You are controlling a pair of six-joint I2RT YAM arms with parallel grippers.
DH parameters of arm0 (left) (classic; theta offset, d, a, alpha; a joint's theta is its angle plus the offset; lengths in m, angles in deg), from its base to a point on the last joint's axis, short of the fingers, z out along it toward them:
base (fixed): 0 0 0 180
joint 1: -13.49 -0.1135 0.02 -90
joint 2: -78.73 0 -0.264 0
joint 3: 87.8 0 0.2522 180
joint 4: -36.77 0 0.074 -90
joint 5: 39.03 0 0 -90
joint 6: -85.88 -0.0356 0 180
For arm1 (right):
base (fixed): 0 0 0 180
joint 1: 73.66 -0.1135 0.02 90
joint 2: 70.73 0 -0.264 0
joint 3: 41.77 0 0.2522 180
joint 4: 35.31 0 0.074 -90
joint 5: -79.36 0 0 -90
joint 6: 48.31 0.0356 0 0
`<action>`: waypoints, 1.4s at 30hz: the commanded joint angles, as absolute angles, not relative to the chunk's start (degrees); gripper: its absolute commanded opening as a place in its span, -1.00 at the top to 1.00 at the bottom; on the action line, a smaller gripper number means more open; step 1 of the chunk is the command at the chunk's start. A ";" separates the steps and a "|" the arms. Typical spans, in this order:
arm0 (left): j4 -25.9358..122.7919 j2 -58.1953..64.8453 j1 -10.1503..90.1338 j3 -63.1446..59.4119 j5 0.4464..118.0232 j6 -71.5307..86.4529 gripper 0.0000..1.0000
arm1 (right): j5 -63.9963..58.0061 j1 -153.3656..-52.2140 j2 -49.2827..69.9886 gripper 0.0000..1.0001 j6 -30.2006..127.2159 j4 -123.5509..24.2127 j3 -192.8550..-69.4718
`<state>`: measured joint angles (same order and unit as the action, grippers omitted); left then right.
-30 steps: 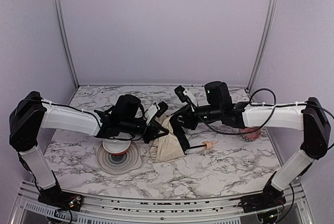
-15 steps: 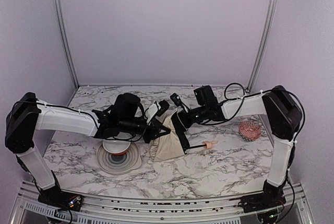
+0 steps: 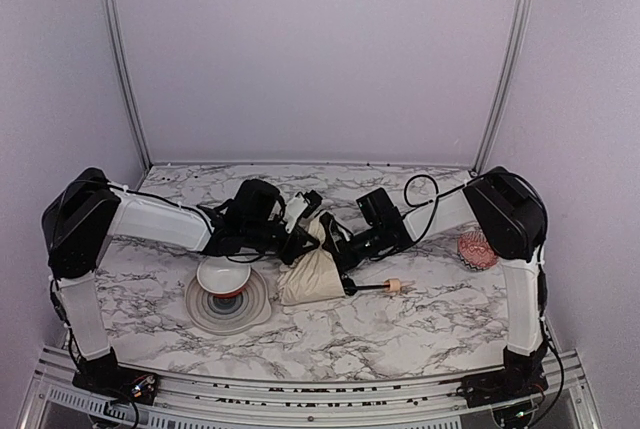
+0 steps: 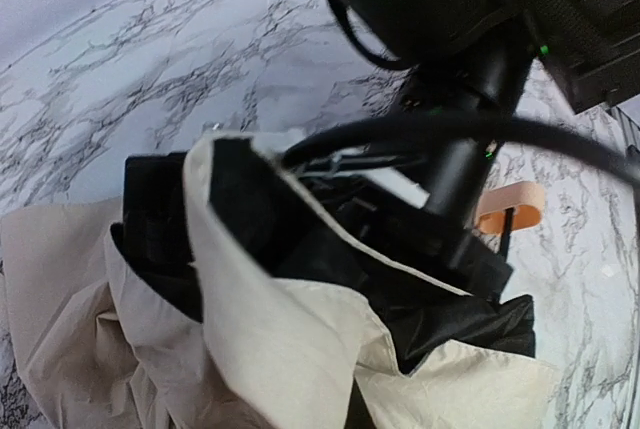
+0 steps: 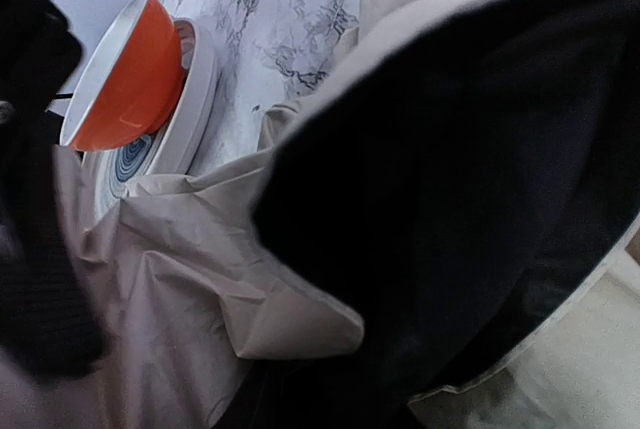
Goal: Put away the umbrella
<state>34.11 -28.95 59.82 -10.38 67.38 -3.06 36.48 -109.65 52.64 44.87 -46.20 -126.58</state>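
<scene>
The umbrella (image 3: 312,277) lies on the marble table as a crumpled cream canopy, with its black shaft and tan handle (image 3: 395,284) pointing right. My left gripper (image 3: 302,237) is at the canopy's top left edge, shut on a pulled-up fold of cream fabric (image 4: 290,349); its fingers are hidden by the cloth. My right gripper (image 3: 338,249) reaches in from the right and is buried in the black lining (image 5: 480,179); its fingers are hidden, so its state is unclear. The left wrist view shows the handle (image 4: 510,204) behind the right arm.
A white bowl with a red base (image 3: 222,276) sits on a grey plate (image 3: 250,311) just left of the umbrella, close to my left arm. A pink woven object (image 3: 477,247) lies by the right wall. Metal rails run along the near edge.
The right arm has folded in and its gripper has pushed lower and left into the canopy. The umbrella has sagged and slid slightly towards the near left. The left gripper stays on the fabric.
</scene>
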 commanded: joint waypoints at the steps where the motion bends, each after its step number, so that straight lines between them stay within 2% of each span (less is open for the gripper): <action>1: 33.60 -34.86 58.57 -10.12 62.96 -3.88 1.00 | 37.03 -110.09 53.40 0.56 46.68 -45.70 -123.78; 7: 34.26 -40.44 58.58 -11.22 63.14 -3.77 1.00 | 33.15 -108.43 48.59 0.54 48.98 -44.41 -121.25; 12: 34.72 -42.68 58.58 -11.57 63.58 -4.56 1.00 | 25.67 -105.27 39.44 0.49 53.12 -42.98 -115.01; 19: 35.67 -44.68 58.45 -11.02 65.90 -5.29 1.00 | 11.11 -103.47 23.72 0.26 48.97 -48.98 -110.72; 24: 36.01 -45.02 58.40 -10.68 66.62 -6.00 1.00 | 7.06 -103.46 19.68 0.10 43.82 -55.10 -112.72; 26: 36.19 -45.06 58.36 -10.54 66.75 -6.29 1.00 | 11.34 -103.67 17.58 0.01 40.63 -54.66 -112.38; 28: 36.37 -45.02 58.25 -10.37 66.99 -6.61 1.00 | 15.60 -105.03 15.04 -0.18 35.39 -53.39 -111.28; 29: 36.43 -45.08 58.17 -10.13 67.13 -6.78 1.00 | 15.15 -106.97 13.95 -0.29 29.76 -53.74 -111.09; 32: 36.91 -45.75 57.82 -9.35 68.30 -7.16 1.00 | 10.84 -113.50 11.92 -0.43 18.71 -54.36 -109.04; 33: 37.05 -45.93 57.73 -9.13 68.75 -7.33 1.00 | 9.57 -115.57 11.38 -0.61 14.36 -54.25 -107.91; 34: 37.18 -46.12 57.64 -8.90 69.24 -7.55 1.00 | 7.89 -117.76 11.14 -0.91 9.49 -54.38 -106.69; 35: 37.35 -46.32 57.61 -8.77 69.74 -7.85 1.00 | 5.60 -120.83 11.17 -0.98 3.93 -54.48 -105.62; 38: 38.75 -46.89 57.61 -7.81 71.03 -8.60 1.00 | -2.21 -127.41 13.35 -1.00 -8.21 -55.83 -104.43; 42: 41.85 -47.96 57.61 -5.75 71.76 -9.93 1.00 | -4.64 -128.16 19.75 -0.99 -14.35 -63.00 -109.60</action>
<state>30.72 -43.46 57.94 -5.98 71.90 -7.50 2.36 -128.38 14.72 -0.61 -55.79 -105.13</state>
